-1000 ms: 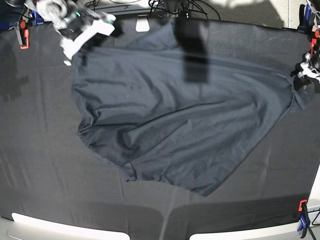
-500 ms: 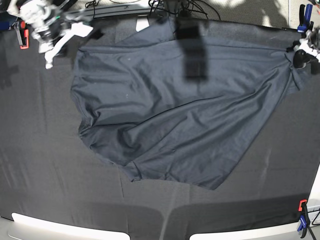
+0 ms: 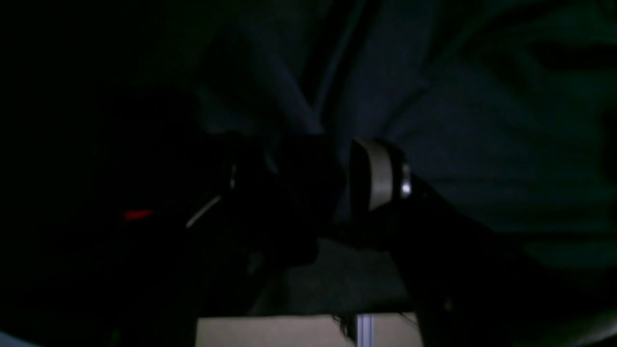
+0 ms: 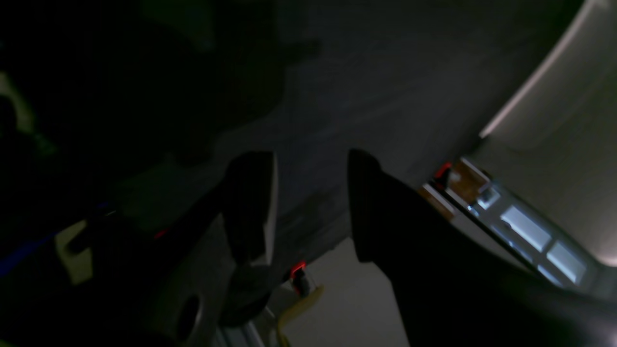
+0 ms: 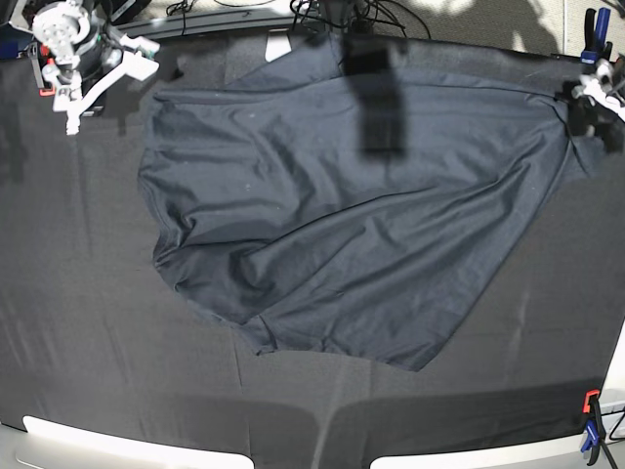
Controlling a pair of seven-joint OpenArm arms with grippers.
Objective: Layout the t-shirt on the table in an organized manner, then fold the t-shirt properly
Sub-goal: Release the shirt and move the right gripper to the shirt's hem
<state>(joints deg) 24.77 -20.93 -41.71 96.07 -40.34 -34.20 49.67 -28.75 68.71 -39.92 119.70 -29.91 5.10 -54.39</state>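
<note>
the t-shirt (image 5: 352,215) is dark navy-grey and plain, and it lies spread on the bench (image 5: 78,322), which is covered with matte black fabric showing faint crease lines. the shirt is mostly flat but not tidy: long wrinkles run across it, the lower left part is bunched, and its lower edge comes to a point near the front. its right corner reaches toward the bench's right side.

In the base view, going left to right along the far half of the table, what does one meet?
Right arm's pincer → t-shirt, spread across the middle → left arm's pincer at the shirt's right corner. All sit over the black table.
</note>
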